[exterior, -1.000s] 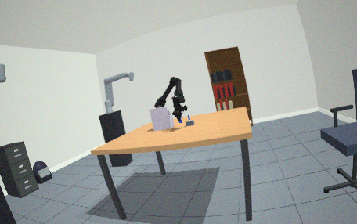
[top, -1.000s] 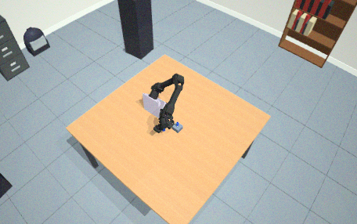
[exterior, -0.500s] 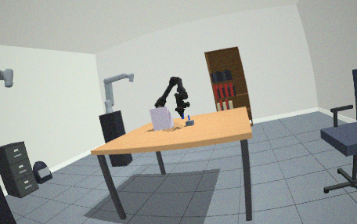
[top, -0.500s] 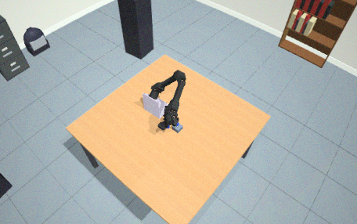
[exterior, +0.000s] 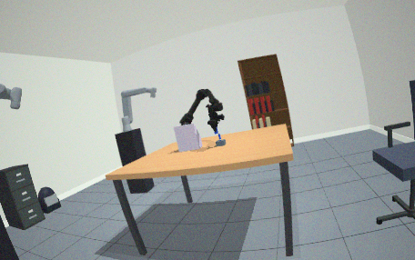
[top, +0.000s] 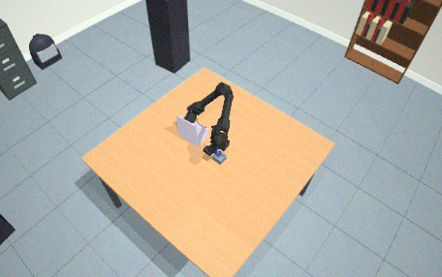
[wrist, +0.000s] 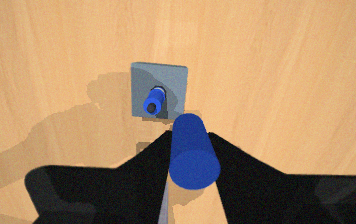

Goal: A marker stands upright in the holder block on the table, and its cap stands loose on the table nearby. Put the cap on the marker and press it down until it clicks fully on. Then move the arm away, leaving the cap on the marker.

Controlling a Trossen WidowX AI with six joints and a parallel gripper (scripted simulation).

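Near the desk's centre, the black parallel-jaw gripper [wrist: 192, 150] is clamping the rigid, light, probably slippery blue cylindrical plastic cap [wrist: 192, 152] by its sides, hovering just beside the upright blue marker [wrist: 154, 101].

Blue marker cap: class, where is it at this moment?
In the wrist view, the blue marker cap sits clamped between the gripper jaws, raised off the table, just right of the marker in its holder block.

marker [wrist: 154, 101] — 1 | cap [wrist: 192, 151] — 1 | holder block [wrist: 159, 90] — 1 | table [top: 252, 203] — 1
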